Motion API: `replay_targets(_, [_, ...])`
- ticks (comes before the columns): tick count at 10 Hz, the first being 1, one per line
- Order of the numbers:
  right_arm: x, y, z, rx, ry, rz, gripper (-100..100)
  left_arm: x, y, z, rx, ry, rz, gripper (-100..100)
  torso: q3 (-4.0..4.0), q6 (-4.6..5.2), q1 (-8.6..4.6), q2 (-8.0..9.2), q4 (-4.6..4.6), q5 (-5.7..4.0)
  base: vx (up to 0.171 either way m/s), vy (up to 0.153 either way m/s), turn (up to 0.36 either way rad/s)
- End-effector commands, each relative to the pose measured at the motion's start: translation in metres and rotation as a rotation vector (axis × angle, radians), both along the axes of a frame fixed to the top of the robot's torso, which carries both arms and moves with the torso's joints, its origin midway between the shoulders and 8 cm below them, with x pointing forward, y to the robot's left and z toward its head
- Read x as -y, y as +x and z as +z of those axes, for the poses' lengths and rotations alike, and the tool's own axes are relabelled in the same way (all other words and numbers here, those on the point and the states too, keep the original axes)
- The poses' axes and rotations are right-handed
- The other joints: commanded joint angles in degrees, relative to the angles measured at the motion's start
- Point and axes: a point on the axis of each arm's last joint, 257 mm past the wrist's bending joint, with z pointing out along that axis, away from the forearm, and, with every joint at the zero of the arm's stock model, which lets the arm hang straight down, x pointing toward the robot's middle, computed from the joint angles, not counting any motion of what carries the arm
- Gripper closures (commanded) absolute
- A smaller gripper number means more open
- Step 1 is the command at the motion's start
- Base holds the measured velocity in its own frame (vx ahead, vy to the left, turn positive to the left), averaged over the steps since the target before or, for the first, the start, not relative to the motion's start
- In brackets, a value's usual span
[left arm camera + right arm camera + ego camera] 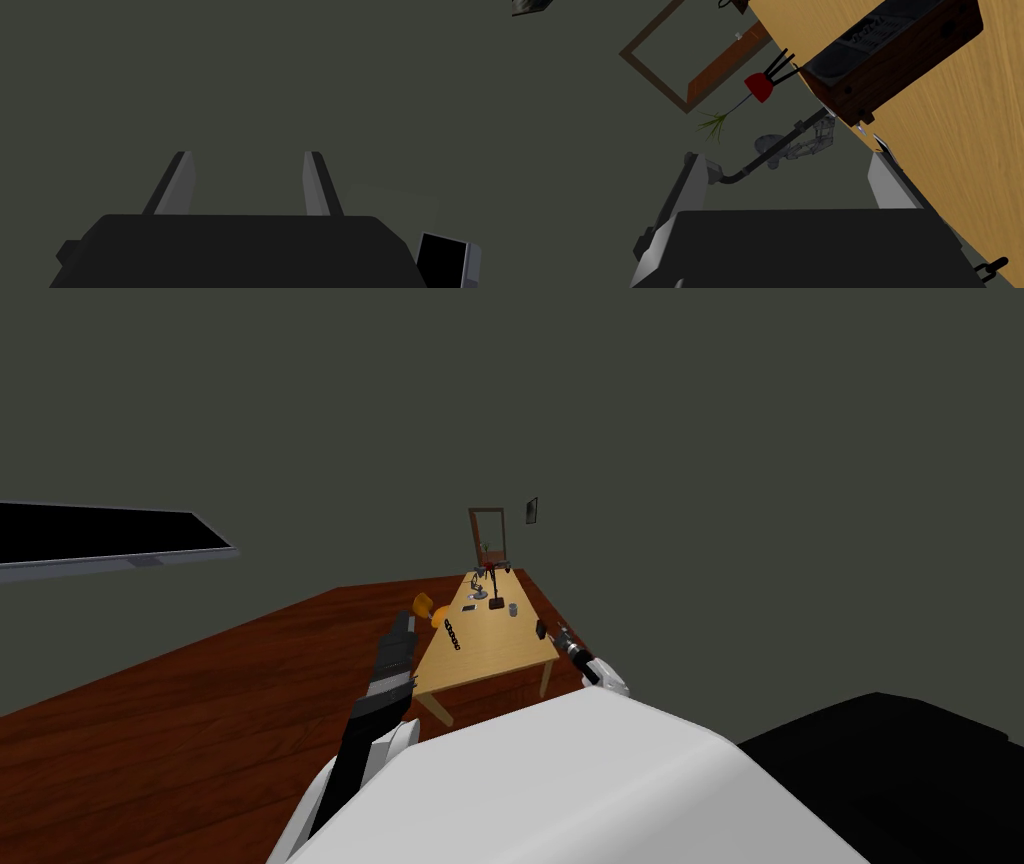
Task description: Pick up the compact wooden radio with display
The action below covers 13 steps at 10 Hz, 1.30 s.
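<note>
**Head view, just right of centre.** The radio (541, 629), a dark wooden box, sits at the right-hand edge of the bench (490, 648). The right end effector (784, 156) hangs just beside that edge with its fingers apart. The radio lies ahead of it, offset toward one finger rather than between the two. Likely faults are a finger striking the bench edge, or a skewed closure nudging the radio off. The left end effector (248, 153) has its fingers apart and holds nothing.

Dim, flat, even light leaves the grey-green walls (700, 438) murky while the table (495, 648) and red-brown floor (200, 718) show brightest, the radio (897, 60) is crisp close up, and the head view's wide lens tilts and splays the room's edges.
</note>
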Motion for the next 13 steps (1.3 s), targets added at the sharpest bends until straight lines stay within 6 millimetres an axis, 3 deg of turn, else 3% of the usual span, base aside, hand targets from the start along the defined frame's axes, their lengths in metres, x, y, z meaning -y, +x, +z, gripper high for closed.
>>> replay_targets(1, [-0.004,-0.004,-0.011,-0.017,-0.026,-0.008,-100,0.000,0.000,0.000,0.000,0.000,0.000,0,0.00,0.00,0.00,0.00,0.00,0.00,0.033,0.022,-0.014])
replay_targets(4, [-0.015,-0.007,-0.028,-0.042,-0.038,-0.021,-100,0.000,0.000,0.000,0.000,0.000,0.000,0,0.01,0.00,-0.04,0.01,0.00,-0.01,0.036,0.025,-0.013])
replay_targets(10, [-0.075,-0.011,-0.052,-0.073,0.034,-0.038,-100,0.000,0.000,0.000,0.000,0.000,0.000,0,0.00,0.00,-0.03,-0.01,0.00,0.00,0.043,0.022,-0.008])
replay_targets(11, [-0.070,-0.011,-0.051,-0.072,0.027,-0.038,-100,0.000,0.000,0.000,0.000,0.000,0.000,0,0.00,0.00,-0.08,0.00,0.00,-0.01,0.016,0.004,0.002])
replay_targets(12, [-0.071,-0.011,-0.051,-0.072,0.027,-0.038,0,0.000,0.000,0.000,0.000,0.000,0.000,0,0.03,0.01,-0.12,0.06,0.01,-0.01,0.000,0.000,0.000])
replay_targets(13, [-0.068,-0.024,-0.053,-0.070,0.027,-0.031,-100,0.000,0.000,0.000,0.000,0.000,0.000,0,0.07,0.01,-0.14,0.11,0.03,-0.02,0.068,0.020,-0.076])
